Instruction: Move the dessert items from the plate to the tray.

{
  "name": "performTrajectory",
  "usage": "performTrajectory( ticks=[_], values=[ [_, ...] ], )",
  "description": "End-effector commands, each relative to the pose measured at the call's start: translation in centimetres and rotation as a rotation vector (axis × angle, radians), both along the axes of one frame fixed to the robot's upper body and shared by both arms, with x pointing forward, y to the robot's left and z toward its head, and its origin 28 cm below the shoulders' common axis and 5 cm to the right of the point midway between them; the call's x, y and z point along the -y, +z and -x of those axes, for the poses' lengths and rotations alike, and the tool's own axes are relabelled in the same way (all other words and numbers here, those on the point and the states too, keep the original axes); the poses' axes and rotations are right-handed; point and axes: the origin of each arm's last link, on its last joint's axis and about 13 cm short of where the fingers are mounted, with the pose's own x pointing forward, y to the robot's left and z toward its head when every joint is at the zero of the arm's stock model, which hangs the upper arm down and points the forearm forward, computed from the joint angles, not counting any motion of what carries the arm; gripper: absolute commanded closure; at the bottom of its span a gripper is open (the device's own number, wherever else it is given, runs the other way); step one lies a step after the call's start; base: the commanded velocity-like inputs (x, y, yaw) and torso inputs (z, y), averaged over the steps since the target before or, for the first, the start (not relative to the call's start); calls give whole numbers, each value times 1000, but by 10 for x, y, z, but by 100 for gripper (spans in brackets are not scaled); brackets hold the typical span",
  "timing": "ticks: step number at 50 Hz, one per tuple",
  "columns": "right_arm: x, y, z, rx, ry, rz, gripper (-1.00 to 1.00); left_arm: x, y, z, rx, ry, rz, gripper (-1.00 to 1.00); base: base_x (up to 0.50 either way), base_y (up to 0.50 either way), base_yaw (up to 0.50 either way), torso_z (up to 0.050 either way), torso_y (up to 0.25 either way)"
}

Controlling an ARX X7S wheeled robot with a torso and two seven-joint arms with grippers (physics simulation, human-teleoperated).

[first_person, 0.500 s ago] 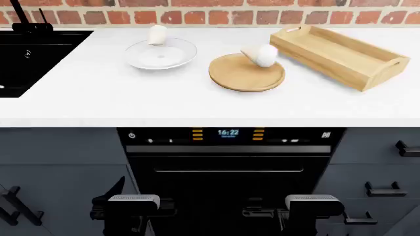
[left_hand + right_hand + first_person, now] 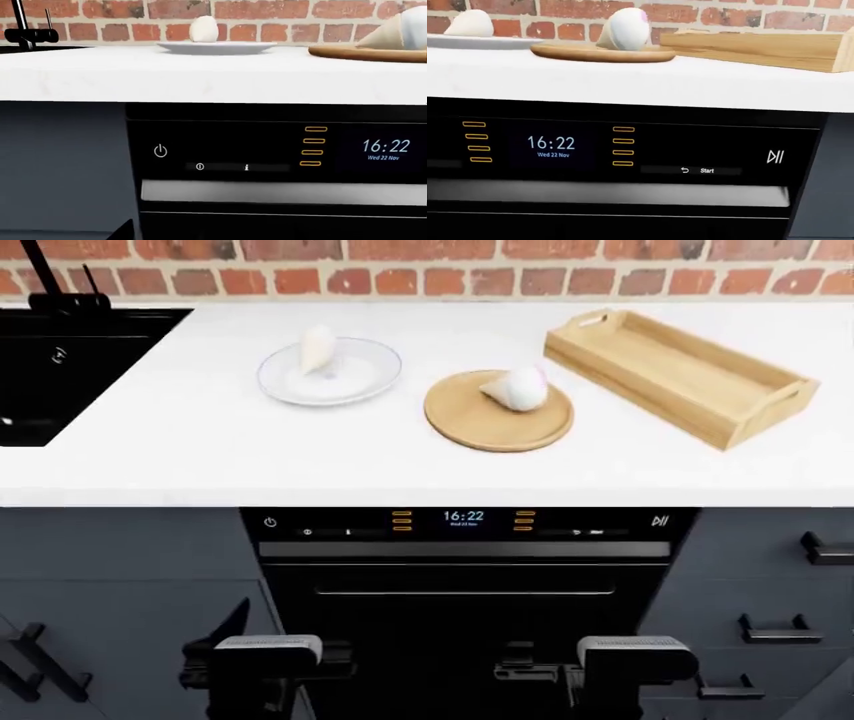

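Two ice-cream cones lie on the white counter. One rests on a white plate (image 2: 328, 374): a creamy cone (image 2: 318, 348), which the left wrist view also catches as the cone (image 2: 203, 29). The other cone (image 2: 515, 389), its scoop showing a pink patch (image 2: 626, 27), lies on a flat round wooden plate (image 2: 498, 415). The light-wood tray (image 2: 681, 360) stands right of it with nothing in it. My left gripper (image 2: 267, 668) and right gripper (image 2: 627, 668) hang in front of the oven, at about the counter's height. Their jaws do not show.
A black sink (image 2: 67, 370) with a tap is set in the counter's left end. A brick wall (image 2: 441, 280) runs behind. Below the counter are the oven (image 2: 463, 570) and dark drawers with handles (image 2: 781, 625).
The head view has shifted a little, and the plates and tray sit lower in the picture. Both arms stay where they were.
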Motion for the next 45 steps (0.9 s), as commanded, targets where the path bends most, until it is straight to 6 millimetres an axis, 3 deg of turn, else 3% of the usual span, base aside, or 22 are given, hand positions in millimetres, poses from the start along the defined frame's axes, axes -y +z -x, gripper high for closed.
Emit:
performTrajectory(
  ticks=[1,24,25,27,29,30,33,45],
  values=[
    [1,1,1,12,-12,6,-100,-1,2,2,20,20,6,-100,0,0,0,50,0],
    [1,1,1,7,-12,5,-100,-2,2,3,22,31,-9,-100,0,0,0,50,0],
    [15,19,5,-18,0,10,-100,-11,25,2,19,9,-12,-100,0,0,0,0,0],
    [26,76,1,34,17,16,-100,-22,96,-12,132,-6,15,-100,0,0,0,0,0],
    [25,126,14,92,56,38,-100,-21,155,1,243,-57,6,-100,0,0,0,0,0],
    [25,136,16,110,62,43,-100,-20,169,9,238,-75,-15,-100,0,0,0,0,0],
    [27,149,17,125,71,42,-100,-25,166,14,-32,-88,-54,-100,0,0,0,0,0],
    [33,188,19,156,101,52,-100,-31,201,14,-40,-115,-107,-100,0,0,0,0,0]
  ],
)
